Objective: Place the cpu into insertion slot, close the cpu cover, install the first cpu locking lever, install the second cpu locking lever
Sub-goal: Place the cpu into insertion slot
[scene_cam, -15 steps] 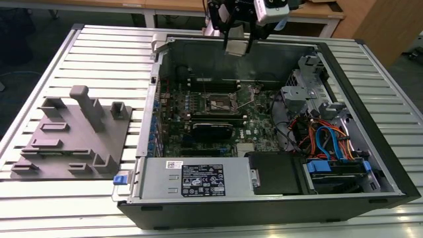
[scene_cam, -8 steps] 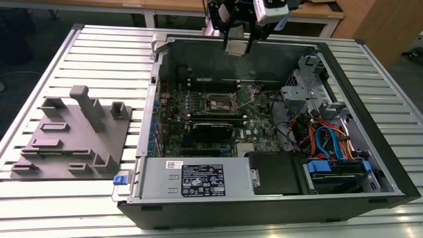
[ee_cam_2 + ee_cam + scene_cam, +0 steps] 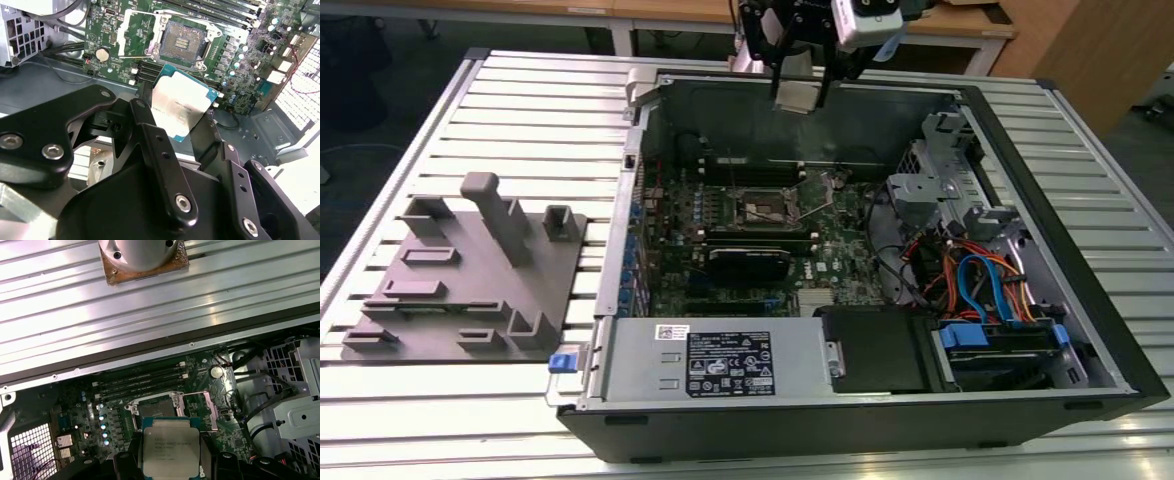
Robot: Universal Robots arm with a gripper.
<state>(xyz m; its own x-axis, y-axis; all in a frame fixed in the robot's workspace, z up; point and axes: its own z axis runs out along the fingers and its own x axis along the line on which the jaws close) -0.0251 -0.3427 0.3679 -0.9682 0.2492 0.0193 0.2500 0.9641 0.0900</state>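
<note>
Gripper (image 3: 801,95) pinches the light, stiff cpu (image 3: 181,102) by opposite edges (contacts likely fragile), twelve o'clock of the insertion slot (image 3: 770,207) in the exterior view.

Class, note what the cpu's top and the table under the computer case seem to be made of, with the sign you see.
cpu: top looks like dull brushed metal, silvery-grey with soft glare; its edge looks like teal circuit board.
table: probably aluminium, matte ribbed slats with pale sheen.

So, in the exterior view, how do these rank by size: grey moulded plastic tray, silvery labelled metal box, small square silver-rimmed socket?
Largest: grey moulded plastic tray.
Then: silvery labelled metal box.
Smallest by far: square silver-rimmed insertion slot.
</note>
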